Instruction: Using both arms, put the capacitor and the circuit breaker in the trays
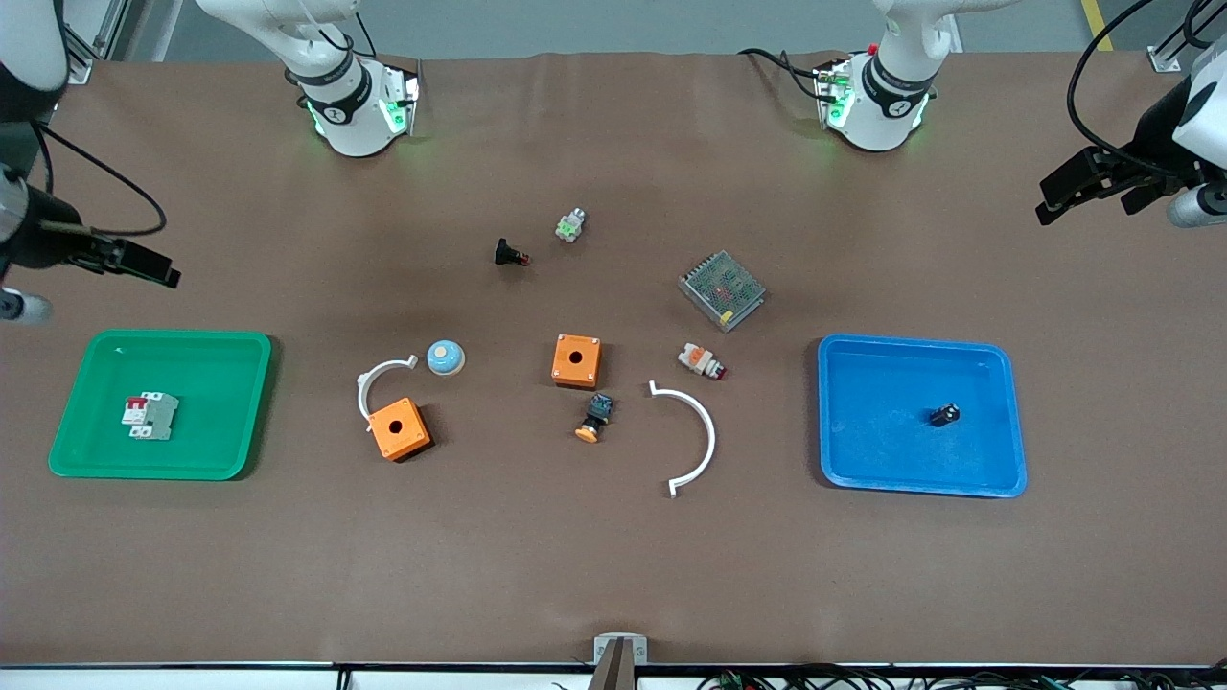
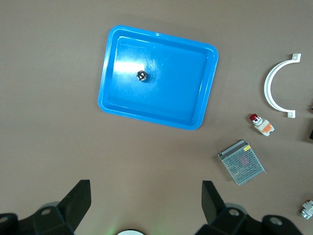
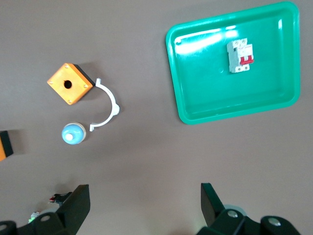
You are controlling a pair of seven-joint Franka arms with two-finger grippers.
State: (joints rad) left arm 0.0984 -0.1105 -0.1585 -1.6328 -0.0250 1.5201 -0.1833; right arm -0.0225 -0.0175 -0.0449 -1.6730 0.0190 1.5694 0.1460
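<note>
Breaker (image 1: 150, 416) lies in green tray (image 1: 230, 345), capacitor (image 1: 944, 415) in blue tray (image 1: 997, 364): both look placed. Left end effector (image 2: 146, 200) and right end effector (image 3: 142, 200), fingers spread w/ nothing held, hang high above counter (image 1: 613, 575) off the trays' outer ends, left still, right moving.

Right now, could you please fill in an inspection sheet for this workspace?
Surface: brown table cover, nothing spilled seen.
Job's things: small black cylindrical capacitor in the blue plastic tray; white-grey circuit breaker with red levers in the green plastic tray.
Clutter: two orange boxes, two white curved brackets, metal mesh unit, blue dome, small buttons between the trays.
Grippers: left pincer open, raised at its table end; right pincer open, raised at its end.
Cables: black leads by the arms, off the parts.
Surroundings: two more white robot arms at the table's far edge, grey floor behind.
</note>
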